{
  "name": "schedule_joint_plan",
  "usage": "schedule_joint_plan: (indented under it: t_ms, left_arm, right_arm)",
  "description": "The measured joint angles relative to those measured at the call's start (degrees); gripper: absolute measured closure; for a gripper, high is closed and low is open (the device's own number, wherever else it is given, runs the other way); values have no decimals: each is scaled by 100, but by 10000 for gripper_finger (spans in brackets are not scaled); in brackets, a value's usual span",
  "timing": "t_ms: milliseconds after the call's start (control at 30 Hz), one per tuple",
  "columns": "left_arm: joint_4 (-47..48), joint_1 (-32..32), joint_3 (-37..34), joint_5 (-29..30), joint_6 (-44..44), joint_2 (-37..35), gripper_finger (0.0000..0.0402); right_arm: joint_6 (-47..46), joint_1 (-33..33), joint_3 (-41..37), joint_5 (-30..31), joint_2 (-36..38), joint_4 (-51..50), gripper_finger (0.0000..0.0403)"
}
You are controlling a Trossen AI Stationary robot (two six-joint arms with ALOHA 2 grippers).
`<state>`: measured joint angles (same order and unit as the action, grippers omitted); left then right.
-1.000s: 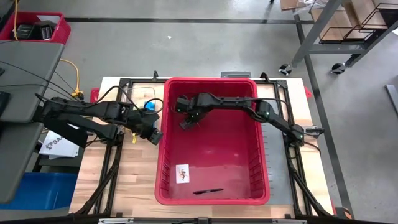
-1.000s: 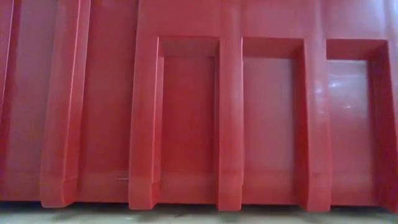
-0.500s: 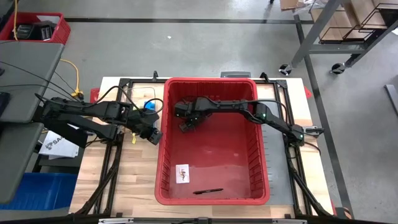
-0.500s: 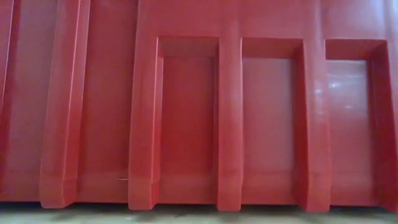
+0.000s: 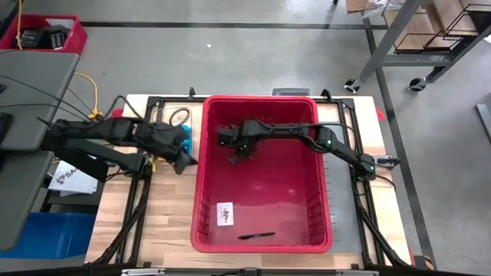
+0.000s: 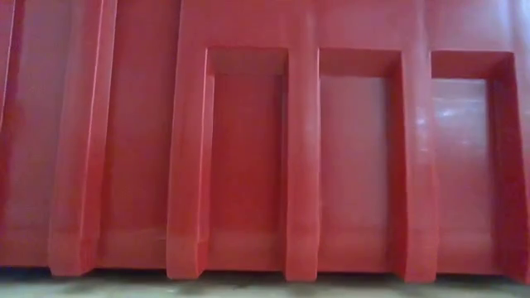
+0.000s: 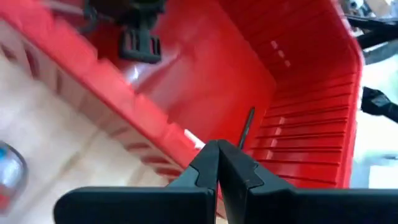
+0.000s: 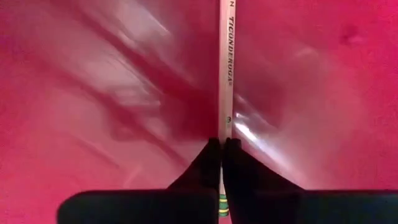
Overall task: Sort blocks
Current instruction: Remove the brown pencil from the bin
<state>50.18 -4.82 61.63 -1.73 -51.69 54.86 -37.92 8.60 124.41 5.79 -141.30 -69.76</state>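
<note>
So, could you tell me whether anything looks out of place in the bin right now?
Yes: the right gripper, inside the red bin, is shut on a pencil, not a block. A dark pen and a small card lie on its floor; no blocks show.

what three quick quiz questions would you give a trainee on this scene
1. True or false: the left gripper is inside the red bin.
2. What is the right gripper shut on? A) a blue block B) a pencil C) a grey sheet
3. Short answer: what slim dark thing lies on the bin floor near the white card?

Key
1. False: it is shut and sits outside, beside the bin's left wall.
2. B: the pencil runs between its closed fingers.
3. A black pen.
</note>
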Motion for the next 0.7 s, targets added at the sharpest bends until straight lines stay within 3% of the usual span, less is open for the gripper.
schedule_joint_plan:
  t_ms: [267,467,567,700]
  left_arm:
    - [132,33,984,798,1097,-436,399]
    - [282,35,1456,1822,1574,-791,382]
    - [306,35,1468,2272,1678,-897,349]
    - [-194,68,1439,2869,1737,-796,281]
  right_arm:
    - [192,-101,12,204,910,-520,402]
    - [53,-383,23,330,2087,-712,402]
    - [-171,-657,23,669,2757,-243,402]
    - [-152,-1006,44,1196,3429,1357,402]
